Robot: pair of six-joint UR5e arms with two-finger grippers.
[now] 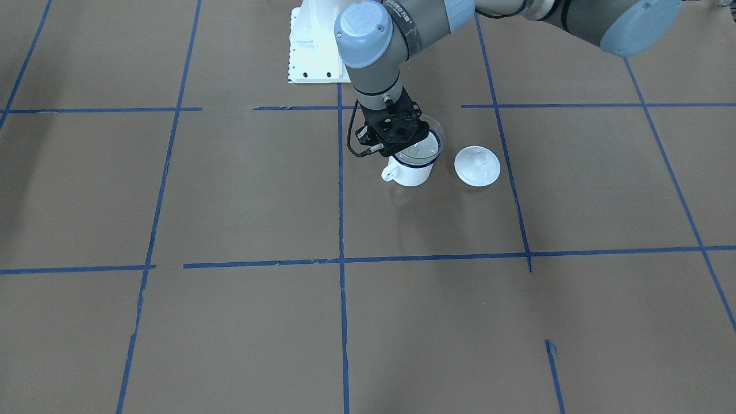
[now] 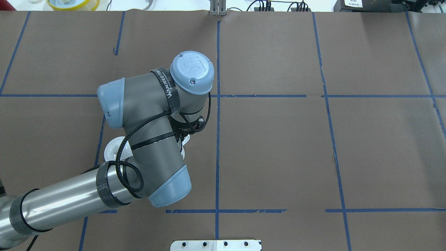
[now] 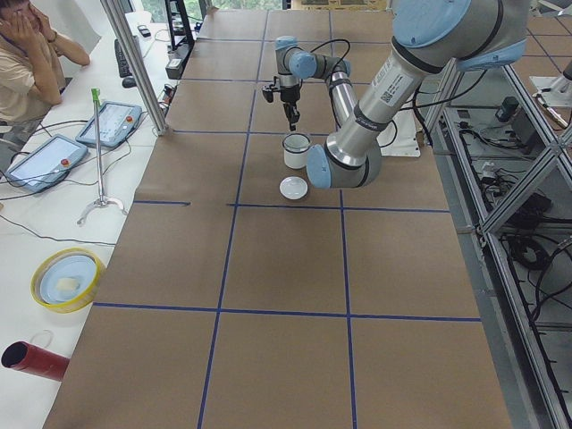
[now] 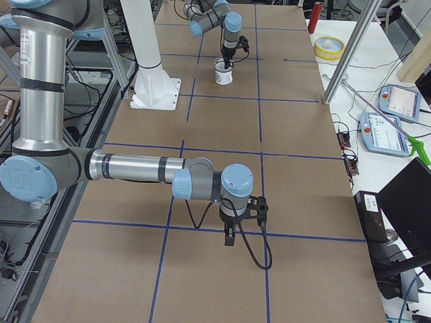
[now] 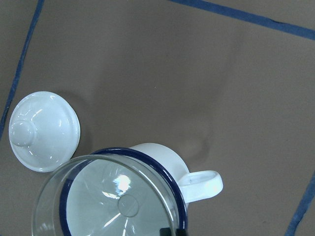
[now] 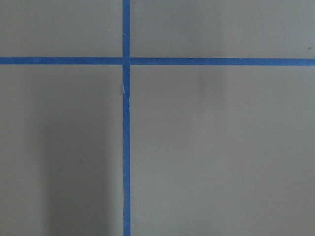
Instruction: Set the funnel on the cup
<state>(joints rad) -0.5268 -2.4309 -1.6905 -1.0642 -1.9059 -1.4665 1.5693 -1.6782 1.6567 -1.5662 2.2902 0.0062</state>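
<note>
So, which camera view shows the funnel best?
The left wrist-mounted view: the funnel shows close up, its clear mouth over the cup. The front-facing view shows it small, partly behind the left pincer. Overhead, the left arm hides it. In the side views it is tiny; the right wrist view lacks it.

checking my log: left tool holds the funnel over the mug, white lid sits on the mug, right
The lid lies on the table beside the mug, not on it; the exterior front-facing view shows this. The left tool does hold the funnel over the mug.

left arm strap (image 2: 169,91): WANJEED | left arm joint cap (image 2: 192,71): UR logo
</note>
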